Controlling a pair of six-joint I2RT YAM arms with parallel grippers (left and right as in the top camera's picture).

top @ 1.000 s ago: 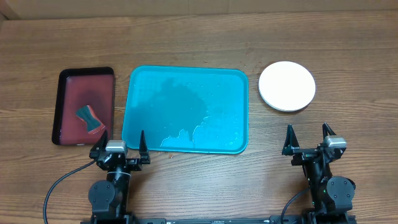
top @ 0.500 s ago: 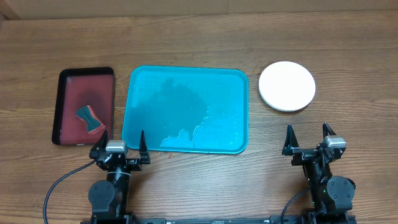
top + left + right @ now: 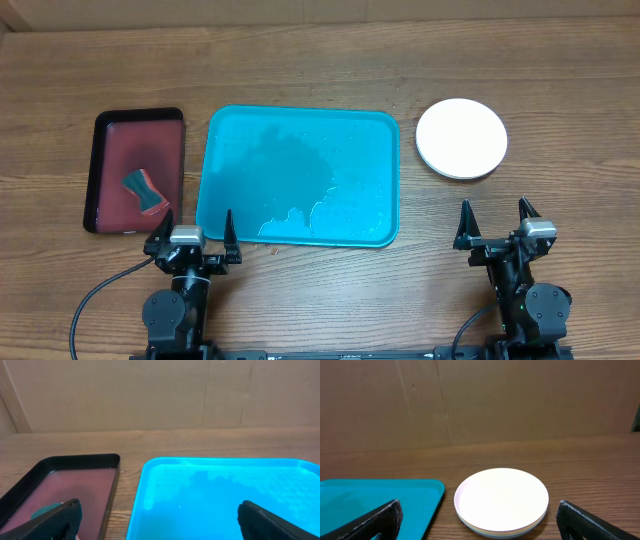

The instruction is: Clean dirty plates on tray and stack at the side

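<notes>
The plates (image 3: 461, 138) sit in one pile on the desk (image 3: 320, 60) just right of the tray (image 3: 300, 180), white one on top, set aside there because they look clean; the tray carries only a film of water, so I judge the job finished; the sponge (image 3: 145, 192) lies in the small dark red tray (image 3: 115, 150). My left claw (image 3: 195, 225) and right claw (image 3: 493, 213) hang wide open at the near edge, gripping nothing, touching nothing.

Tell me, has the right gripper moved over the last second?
No. In the overhead view the right gripper sits at the same spot as before, just below the stacked plates, its jaws equally wide apart.
</notes>
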